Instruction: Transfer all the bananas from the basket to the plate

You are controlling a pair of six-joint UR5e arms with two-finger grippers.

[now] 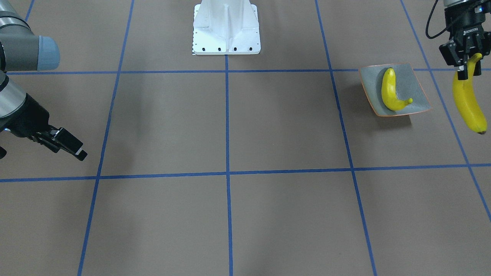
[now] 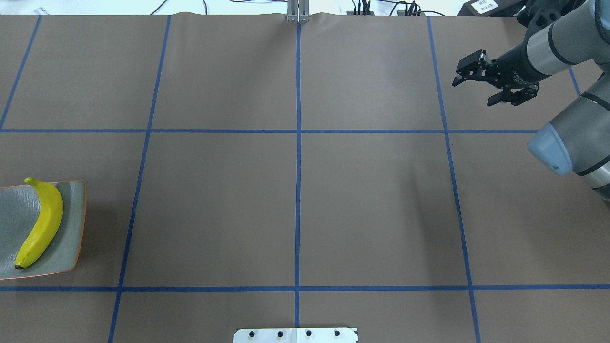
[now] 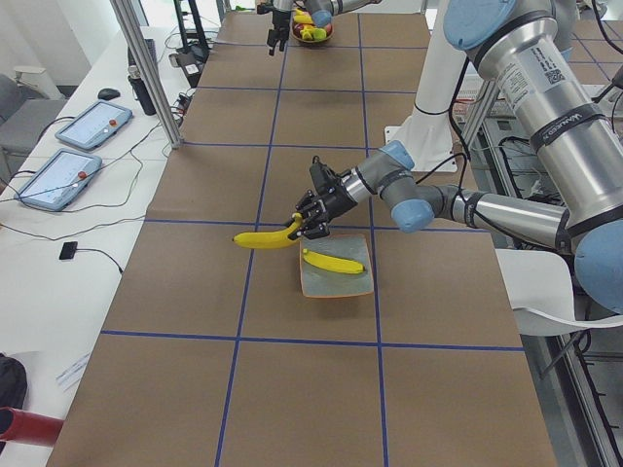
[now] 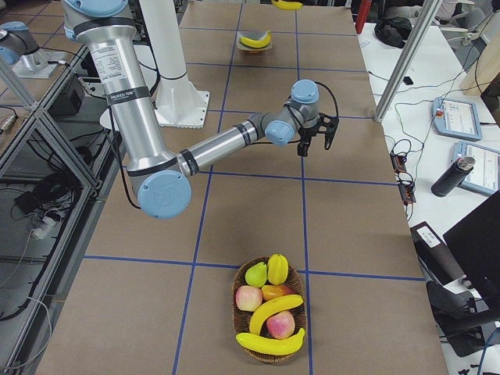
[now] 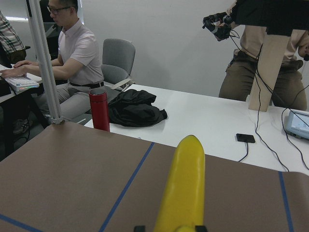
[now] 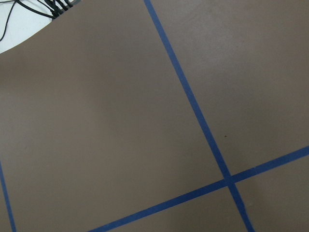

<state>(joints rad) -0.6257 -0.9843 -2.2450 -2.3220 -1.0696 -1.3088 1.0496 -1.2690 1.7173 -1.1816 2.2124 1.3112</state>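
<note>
Left gripper (image 1: pixel 466 71) jaws pinch the hanging banana (image 1: pixel 468 101) at its stem end, so it dangles free beside the plate (image 1: pixel 413 86), ready to lay next to the plated banana (image 1: pixel 389 90). Right gripper (image 2: pixel 474 85) jaws are spread, empty, over the table (image 2: pixel 371 190). Two bananas (image 4: pixel 275 309) sit in the basket (image 4: pixel 237 322).

Bright even light, faint soft shadows, sharp focus, near banana (image 5: pixel 186 193) slightly soft
</note>
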